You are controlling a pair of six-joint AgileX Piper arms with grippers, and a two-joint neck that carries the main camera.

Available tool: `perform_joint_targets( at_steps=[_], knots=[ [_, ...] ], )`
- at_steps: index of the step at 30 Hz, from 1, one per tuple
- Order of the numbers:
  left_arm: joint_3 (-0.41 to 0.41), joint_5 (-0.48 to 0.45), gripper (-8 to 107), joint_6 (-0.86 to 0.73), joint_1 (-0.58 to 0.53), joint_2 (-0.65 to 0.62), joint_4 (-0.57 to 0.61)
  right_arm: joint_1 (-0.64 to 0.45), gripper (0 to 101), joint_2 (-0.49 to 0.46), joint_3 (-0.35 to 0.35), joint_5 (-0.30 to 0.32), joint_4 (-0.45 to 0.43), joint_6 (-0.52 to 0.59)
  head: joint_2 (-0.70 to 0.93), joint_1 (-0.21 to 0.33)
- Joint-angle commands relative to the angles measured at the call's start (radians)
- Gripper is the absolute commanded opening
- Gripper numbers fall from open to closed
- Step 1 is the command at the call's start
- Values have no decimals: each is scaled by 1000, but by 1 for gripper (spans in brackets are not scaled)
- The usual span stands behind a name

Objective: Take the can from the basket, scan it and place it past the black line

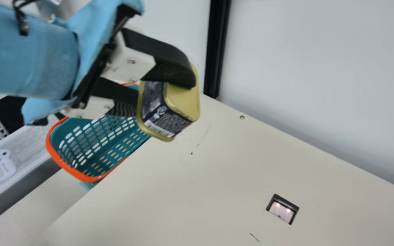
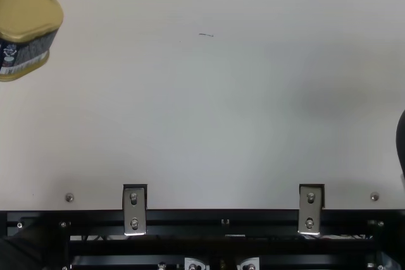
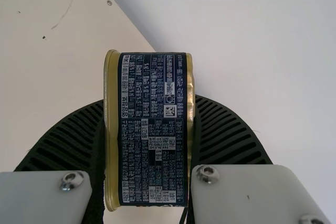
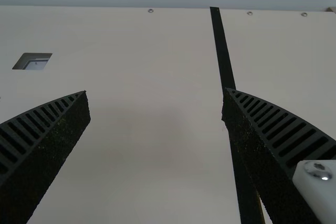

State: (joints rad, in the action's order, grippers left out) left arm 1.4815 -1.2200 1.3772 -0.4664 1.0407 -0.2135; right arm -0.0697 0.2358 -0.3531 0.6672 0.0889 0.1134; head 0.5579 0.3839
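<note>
In the main view my left gripper is shut on the gold-rimmed, dark-labelled can, held tilted, apparently in the air near the basket. The can shows at the top view's left edge. In the left wrist view, the left gripper has its ribbed fingers against both sides of the can, its printed label facing the camera. The scanner window is lit in the table. My right gripper is open over the table, and the black line runs lengthwise by its right-hand finger.
The teal basket with an orange rim stands beyond the table's edge. A pale wall with a black post rises along the table. Metal brackets sit on the black frame. A dark part of the right arm shows at the top view's right edge.
</note>
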Motion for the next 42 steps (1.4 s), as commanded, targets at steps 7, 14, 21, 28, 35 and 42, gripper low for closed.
perform_joint_targets(
  at_steps=[7, 14, 21, 28, 35, 42],
  knots=[
    [-2, 0, 10, -17, 17, -6, 14, 0, 101, 0, 0, 0, 0, 0, -142, 49],
    [-3, 0, 10, -27, 26, -10, 23, 0, 101, 0, 0, 0, 0, 0, -268, 52],
    [-4, 0, 10, -32, 28, -11, 26, 0, 101, 0, 0, 0, 0, 0, -352, 52],
    [-3, 0, 10, -29, 22, -9, 26, 0, 101, 0, 0, 0, 0, 0, -428, 52],
    [6, 0, 10, -12, 8, 4, 24, 0, 101, 0, 0, 0, 0, 0, -428, 52],
    [31, 0, 10, 42, -11, 25, 50, 0, 101, 0, 0, 0, 0, 0, -428, 52]
  ],
)
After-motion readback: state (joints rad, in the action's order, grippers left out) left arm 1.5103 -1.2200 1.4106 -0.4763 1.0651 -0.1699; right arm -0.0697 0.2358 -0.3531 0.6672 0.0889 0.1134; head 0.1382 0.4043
